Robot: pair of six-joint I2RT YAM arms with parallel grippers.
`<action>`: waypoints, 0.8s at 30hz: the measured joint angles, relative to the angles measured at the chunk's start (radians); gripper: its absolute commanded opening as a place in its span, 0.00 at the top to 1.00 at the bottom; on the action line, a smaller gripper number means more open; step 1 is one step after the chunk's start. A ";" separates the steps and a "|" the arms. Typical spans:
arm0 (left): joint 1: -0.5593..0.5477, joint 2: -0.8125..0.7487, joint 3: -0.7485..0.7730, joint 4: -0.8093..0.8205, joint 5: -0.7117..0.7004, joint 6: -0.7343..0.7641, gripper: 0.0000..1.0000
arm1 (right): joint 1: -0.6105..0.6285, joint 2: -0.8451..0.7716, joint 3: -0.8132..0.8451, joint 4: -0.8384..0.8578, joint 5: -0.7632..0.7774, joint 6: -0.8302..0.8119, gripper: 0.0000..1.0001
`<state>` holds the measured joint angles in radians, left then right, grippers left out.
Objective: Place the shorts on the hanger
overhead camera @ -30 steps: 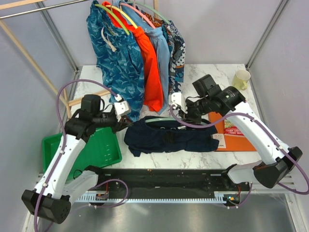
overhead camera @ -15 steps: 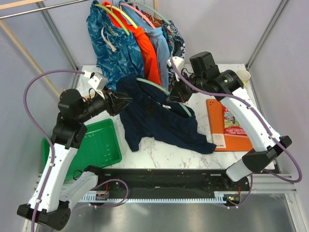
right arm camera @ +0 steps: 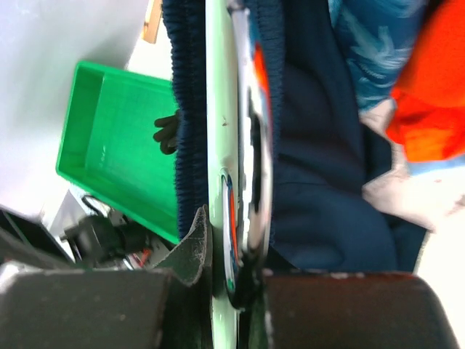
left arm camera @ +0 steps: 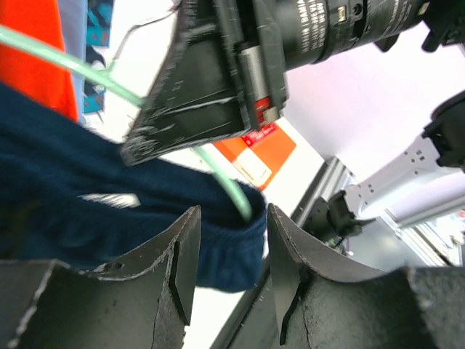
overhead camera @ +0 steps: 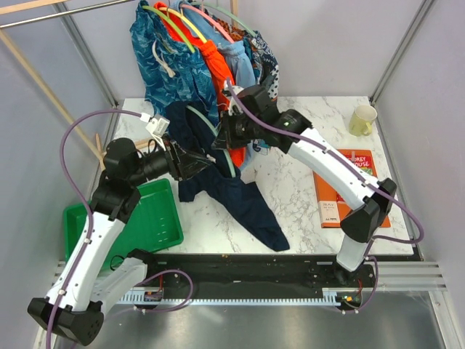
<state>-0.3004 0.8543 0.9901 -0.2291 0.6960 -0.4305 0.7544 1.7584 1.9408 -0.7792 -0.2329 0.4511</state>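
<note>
Shorts and hanger held above the worktop [overhead camera: 305, 182]. The shorts [overhead camera: 232, 193] are raised left of centre, one leg trailing toward the near edge. The hanger [right arm camera: 216, 109] is seen inside the garment, with elastic waistband on both sides of its bar. The left end effector [overhead camera: 195, 161] is part open at the shorts' fabric. The right end effector [overhead camera: 224, 137] is clamped on the hanger. A green tray [overhead camera: 156, 225] lies near left and an orange book [overhead camera: 349, 190] at the right.

Most of the hanger's bar visible in the top view, left gripper [overhead camera: 190, 161] tips in clear view, right gripper [overhead camera: 227, 135] tips hidden, book [overhead camera: 349, 190] text at right too small to read, shorts blurred and cut by the left edge in the left wrist view.
</note>
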 measured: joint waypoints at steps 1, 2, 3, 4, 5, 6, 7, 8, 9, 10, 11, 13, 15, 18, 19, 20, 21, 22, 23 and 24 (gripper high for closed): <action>-0.001 -0.001 -0.008 0.000 0.006 -0.008 0.53 | 0.023 0.014 0.002 0.017 0.029 0.026 1.00; -0.001 -0.003 -0.018 0.001 0.013 -0.016 0.53 | 0.039 0.026 0.005 0.027 0.050 0.043 1.00; -0.001 -0.007 -0.026 0.001 0.014 -0.021 0.53 | 0.049 0.035 0.006 0.034 0.067 0.053 1.00; -0.003 -0.012 -0.036 0.000 0.013 -0.026 0.52 | 0.065 0.045 0.011 0.039 0.090 0.063 1.00; -0.004 -0.018 -0.045 0.000 0.013 -0.029 0.52 | 0.078 0.054 0.017 0.041 0.109 0.069 1.00; -0.005 -0.027 -0.061 0.002 0.013 -0.033 0.52 | 0.094 0.068 0.028 0.043 0.141 0.077 1.00; -0.006 -0.033 -0.073 0.000 0.012 -0.034 0.52 | 0.104 0.076 0.035 0.046 0.162 0.079 1.00; -0.008 -0.040 -0.088 -0.001 0.011 -0.035 0.52 | 0.119 0.087 0.047 0.047 0.190 0.082 1.00; -0.010 -0.046 -0.101 -0.001 0.010 -0.035 0.52 | 0.128 0.093 0.056 0.047 0.208 0.085 1.00; -0.010 -0.049 -0.111 -0.002 0.005 -0.035 0.52 | 0.138 0.103 0.068 0.048 0.232 0.086 1.00; -0.012 -0.050 -0.121 -0.003 -0.005 -0.035 0.52 | 0.150 0.109 0.078 0.051 0.256 0.088 1.00; -0.017 -0.051 -0.135 -0.003 -0.021 -0.036 0.52 | 0.168 0.119 0.093 0.058 0.298 0.089 1.00; -0.023 -0.052 -0.150 -0.004 -0.045 -0.036 0.52 | 0.186 0.127 0.107 0.068 0.341 0.089 1.00; -0.033 -0.050 -0.164 -0.011 -0.092 -0.036 0.52 | 0.206 0.140 0.124 0.077 0.386 0.092 1.00; -0.034 -0.050 -0.167 -0.011 -0.106 -0.036 0.53 | 0.212 0.144 0.127 0.080 0.400 0.093 1.00; -0.035 -0.050 -0.171 -0.010 -0.122 -0.036 0.53 | 0.219 0.148 0.130 0.083 0.414 0.093 1.00; -0.036 -0.050 -0.175 -0.007 -0.130 -0.037 0.54 | 0.224 0.152 0.133 0.084 0.425 0.093 1.00; -0.036 -0.049 -0.179 -0.006 -0.140 -0.038 0.54 | 0.229 0.157 0.136 0.085 0.438 0.094 1.00; -0.036 -0.047 -0.183 -0.005 -0.145 -0.041 0.56 | 0.233 0.160 0.136 0.086 0.446 0.095 1.00; -0.037 -0.046 -0.187 -0.003 -0.150 -0.045 0.57 | 0.237 0.164 0.138 0.086 0.452 0.095 1.00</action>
<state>-0.3374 0.8082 0.8036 -0.2317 0.5457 -0.4755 0.9913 1.9224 2.0789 -0.6930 0.2188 0.5465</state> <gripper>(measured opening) 0.464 0.117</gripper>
